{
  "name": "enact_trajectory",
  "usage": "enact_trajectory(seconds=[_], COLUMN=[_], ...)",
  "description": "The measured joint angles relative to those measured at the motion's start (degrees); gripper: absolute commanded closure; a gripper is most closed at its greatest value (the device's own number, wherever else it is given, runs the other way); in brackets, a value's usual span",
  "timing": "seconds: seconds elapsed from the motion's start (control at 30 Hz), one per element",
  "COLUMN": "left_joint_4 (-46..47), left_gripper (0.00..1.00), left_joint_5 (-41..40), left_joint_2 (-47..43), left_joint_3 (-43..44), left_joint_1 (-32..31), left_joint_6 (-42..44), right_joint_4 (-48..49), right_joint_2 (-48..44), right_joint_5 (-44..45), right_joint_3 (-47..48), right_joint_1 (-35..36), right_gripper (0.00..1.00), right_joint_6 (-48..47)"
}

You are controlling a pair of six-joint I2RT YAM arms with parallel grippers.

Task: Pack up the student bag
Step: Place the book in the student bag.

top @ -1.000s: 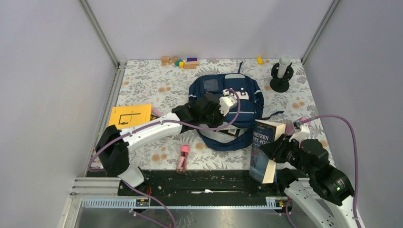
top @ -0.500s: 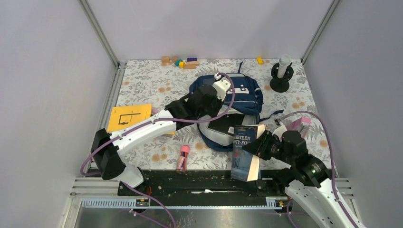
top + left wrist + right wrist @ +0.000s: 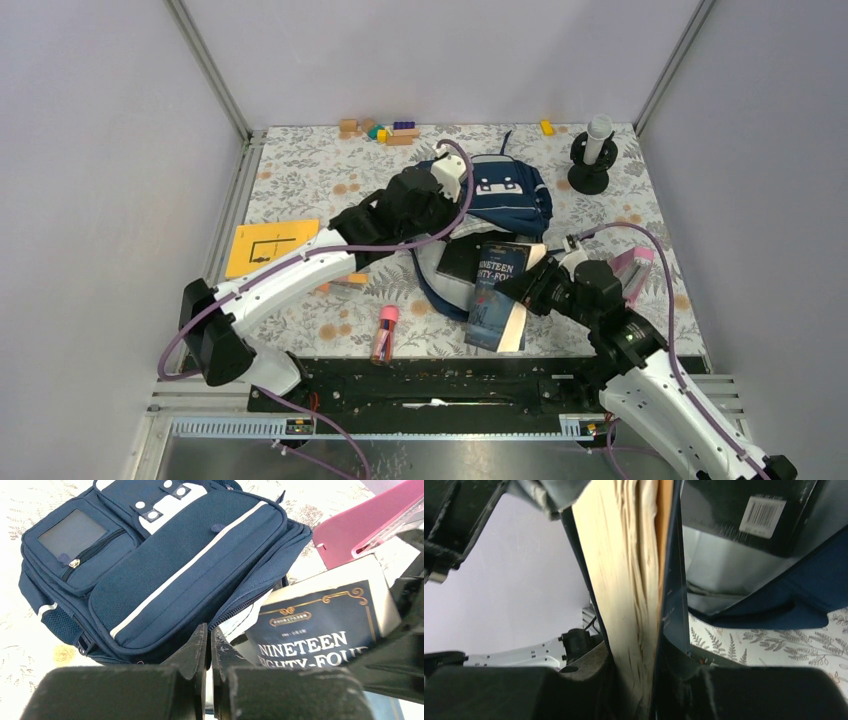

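Observation:
The student bag, navy with a light stripe, lies mid-table with its zipped mouth facing me. My left gripper is shut on the upper edge of that mouth and holds the front panel raised. Grey lining and a black book with a barcode show inside. My right gripper is shut on a dark blue book titled Nineteen Eighty-Four. The book stands on edge, its far end at the bag's mouth, its page block between my fingers.
A yellow booklet lies at the left and a pink tube near the front rail. A pink case sits right of the bag. Toy blocks and a black stand with a white cylinder are at the back.
My left gripper has drawn the bag's front panel up and back, widening the mouth. My right arm has carried the book leftward to the opening.

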Motion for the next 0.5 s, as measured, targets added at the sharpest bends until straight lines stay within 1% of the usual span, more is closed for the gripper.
enact_trajectory(seconds=[0.13,0.27,0.5], left_joint_4=[0.8,1.2,1.9], left_gripper=[1.0,1.0,1.0], left_joint_5=[2.6,5.1,6.7], left_joint_2=[-0.6,-0.9,-0.9], left_joint_3=[-0.5,-1.3,-1.4], left_joint_1=[1.4,2.4,2.8], left_joint_6=[-1.3,-2.7,-3.3], right_joint_4=[5.0,12.1,23.9], right_joint_2=[3.5,8.2,17.0], right_joint_5=[2.8,5.8,9.6], right_joint_3=[-1.5,-3.6,-3.9], right_joint_1=[0.2,0.7,1.6], right_gripper=[1.0,1.0,1.0], right_joint_6=[0.7,1.2,3.0])
